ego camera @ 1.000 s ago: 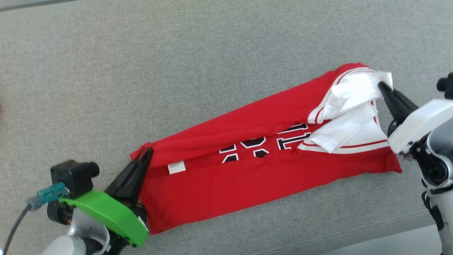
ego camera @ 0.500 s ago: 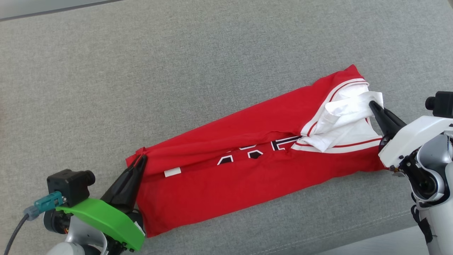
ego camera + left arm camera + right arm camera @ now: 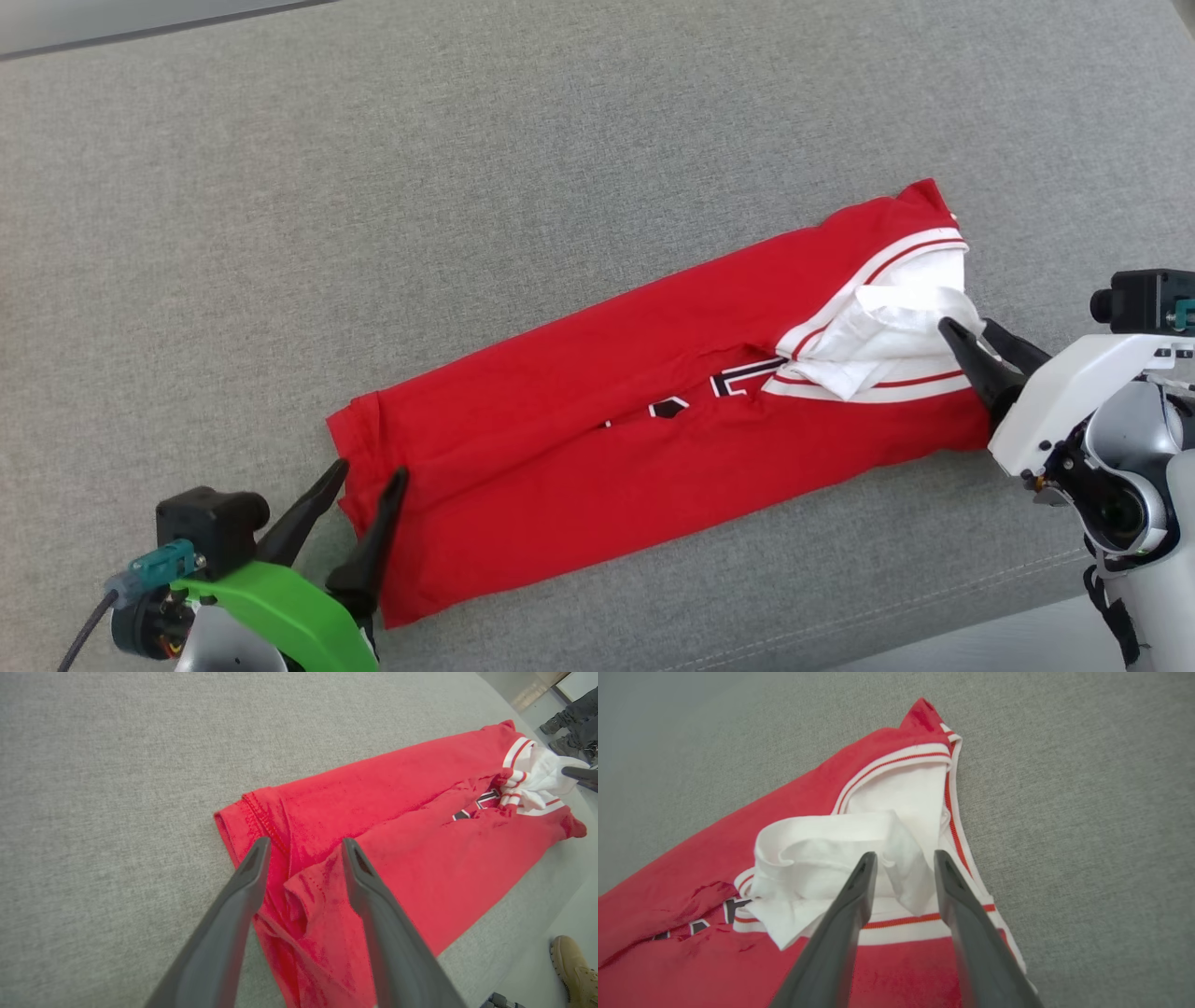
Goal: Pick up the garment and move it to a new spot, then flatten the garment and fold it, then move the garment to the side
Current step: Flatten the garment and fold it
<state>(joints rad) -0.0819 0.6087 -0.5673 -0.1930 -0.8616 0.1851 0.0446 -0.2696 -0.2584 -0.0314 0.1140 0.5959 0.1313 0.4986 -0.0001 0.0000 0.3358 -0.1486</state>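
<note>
Red folded jersey with white striped trim [image 3: 653,439] is lying as a long strip on the grey woven surface [image 3: 373,233], near its front edge, with its long axis running from front-left toward the right edge. Left gripper [image 3: 371,469] is hovering at the hem end, fingers spread and gripping nothing; right gripper [image 3: 966,324] is hovering at the white-trim end, fingers parted too. Each end is sitting just at its own arm's fingertips.

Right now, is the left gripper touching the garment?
Cannot tell: left wrist view shows the left gripper open over the garment, no plain contact or gap.
</note>
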